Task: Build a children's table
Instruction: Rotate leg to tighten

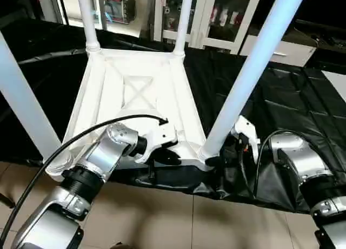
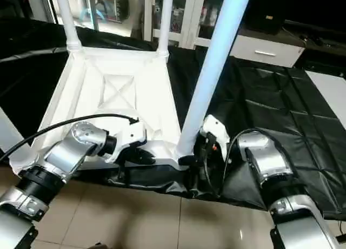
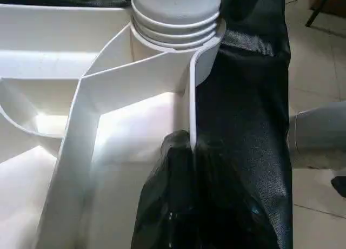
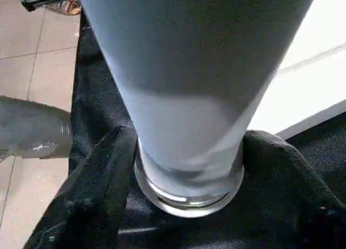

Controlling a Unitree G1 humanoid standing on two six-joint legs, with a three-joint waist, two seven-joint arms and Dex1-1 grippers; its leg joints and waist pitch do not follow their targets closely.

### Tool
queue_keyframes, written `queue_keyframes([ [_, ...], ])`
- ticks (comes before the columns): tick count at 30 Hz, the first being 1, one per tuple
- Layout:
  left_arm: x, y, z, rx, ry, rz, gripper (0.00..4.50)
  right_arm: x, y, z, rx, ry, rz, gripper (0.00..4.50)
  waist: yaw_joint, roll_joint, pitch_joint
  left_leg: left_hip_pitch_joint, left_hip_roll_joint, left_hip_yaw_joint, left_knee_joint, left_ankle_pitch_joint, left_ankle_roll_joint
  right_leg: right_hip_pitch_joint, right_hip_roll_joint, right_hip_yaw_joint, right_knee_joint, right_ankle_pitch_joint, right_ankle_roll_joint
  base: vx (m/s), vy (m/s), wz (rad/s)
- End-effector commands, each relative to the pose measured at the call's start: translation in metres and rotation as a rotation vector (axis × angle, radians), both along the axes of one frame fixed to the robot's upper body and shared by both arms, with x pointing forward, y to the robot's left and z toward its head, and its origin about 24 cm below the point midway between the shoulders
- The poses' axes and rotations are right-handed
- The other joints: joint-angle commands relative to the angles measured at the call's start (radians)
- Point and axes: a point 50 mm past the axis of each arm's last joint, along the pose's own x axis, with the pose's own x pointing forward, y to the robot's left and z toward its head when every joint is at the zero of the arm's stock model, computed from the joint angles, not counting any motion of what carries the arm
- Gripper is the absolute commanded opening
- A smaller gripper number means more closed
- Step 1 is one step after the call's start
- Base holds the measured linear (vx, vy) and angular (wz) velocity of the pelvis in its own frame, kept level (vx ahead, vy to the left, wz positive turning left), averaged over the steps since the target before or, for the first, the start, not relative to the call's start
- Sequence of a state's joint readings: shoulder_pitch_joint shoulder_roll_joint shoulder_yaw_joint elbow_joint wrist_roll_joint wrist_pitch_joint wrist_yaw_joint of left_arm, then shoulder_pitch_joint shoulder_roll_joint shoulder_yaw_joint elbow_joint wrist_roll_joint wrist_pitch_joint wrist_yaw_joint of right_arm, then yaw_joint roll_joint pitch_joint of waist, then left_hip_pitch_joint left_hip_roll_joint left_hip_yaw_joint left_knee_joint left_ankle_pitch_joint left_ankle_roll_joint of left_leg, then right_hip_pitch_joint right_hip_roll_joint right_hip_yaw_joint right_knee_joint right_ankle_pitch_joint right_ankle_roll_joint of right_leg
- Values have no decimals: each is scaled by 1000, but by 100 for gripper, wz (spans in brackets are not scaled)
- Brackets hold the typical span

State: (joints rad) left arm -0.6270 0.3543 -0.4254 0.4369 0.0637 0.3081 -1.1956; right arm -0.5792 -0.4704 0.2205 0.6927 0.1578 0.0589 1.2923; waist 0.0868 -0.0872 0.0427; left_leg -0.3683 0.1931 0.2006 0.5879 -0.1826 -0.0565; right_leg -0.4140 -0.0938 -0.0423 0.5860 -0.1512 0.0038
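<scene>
A: Where was the table top?

B: Upside down on the bench, which had a black sheet over it. Its ribbed underside faced up, and four legs stood in the corner sockets.

A: And the left gripper?

B: Closed on the top's near rim, just beside the near right socket.

A: The right gripper?

B: Its fingers stood apart on either side of the near right leg, down at its base. Whether they pressed on the leg could not be told.
</scene>
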Motion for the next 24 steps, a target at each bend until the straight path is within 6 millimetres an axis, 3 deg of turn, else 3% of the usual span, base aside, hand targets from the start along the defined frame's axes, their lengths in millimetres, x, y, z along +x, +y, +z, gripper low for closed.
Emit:
queue_keyframes([
  [1, -12, -3, -18, 57, 80, -42, 0, 4, 2, 7, 18, -26, 17, 292, -4, -4, -58, 16, 40, -13, -70, -220, 40, 41, -47, 28, -51, -229, -232, 0, 0, 0],
  [11, -13, -2, -19, 65, 90, -43, 0, 1, 2, 1, 36, -1, 19, 272, -3, -1, -60, 18, 40, -13, -69, -213, 41, 42, -46, 27, -48, -202, -244, 0, 0, 0],
  [14, -4, -2, -18, 46, 55, 47, 0, 12, 1, -5, 32, -38, -187, 272, -5, 4, -58, 17, 39, -13, -71, -231, 26, 39, -45, 28, -51, -219, -241, 0, 0, 0],
  [16, 0, -2, -17, 36, 39, 89, 0, 16, 1, -7, 25, -48, -266, 270, -14, 1, -53, 15, 38, -18, -76, -293, -2, 37, -46, 26, -59, -312, -217, 0, 0, 0],
  [18, 21, -5, -15, 16, -34, 322, 0, 29, 1, -19, 9, -41, -592, 267, -32, 9, -50, 21, 33, -26, -77, -388, -46, 27, -45, 23, -72, -451, -173, -31, -1, -1],
  [19, 22, -5, -15, 16, -36, 331, 0, 29, 1, -19, 9, -40, -601, 260, -37, 7, -52, 21, 32, -29, -76, -401, -53, 27, -46, 21, -74, -479, -160, -63, -3, -2],
  [20, 27, -7, -14, 8, -47, 395, 0, 30, 4, -24, 0, -35, -676, 260, -44, 4, -52, 13, 30, -32, -77, -404, -54, 31, -46, 19, -78, -508, -135, -65, 4, -7],
  [22, 34, -10, -12, -3, -66, 480, 0, 31, 9, -30, -9, -26, -770, 254, -47, 11, -52, 15, 29, -35, -76, -412, -50, 25, -49, 18, -85, -526, -122, 0, 0, 0],
  [24, 48, -26, -4, -56, -147, 626, 0, 32, 29, -41, -11, -17, -956, 252, -54, 8, -53, 19, 25, -34, -74, -424, -49, 17, -46, 16, -91, -539, -114, 0, 0, 0],
])
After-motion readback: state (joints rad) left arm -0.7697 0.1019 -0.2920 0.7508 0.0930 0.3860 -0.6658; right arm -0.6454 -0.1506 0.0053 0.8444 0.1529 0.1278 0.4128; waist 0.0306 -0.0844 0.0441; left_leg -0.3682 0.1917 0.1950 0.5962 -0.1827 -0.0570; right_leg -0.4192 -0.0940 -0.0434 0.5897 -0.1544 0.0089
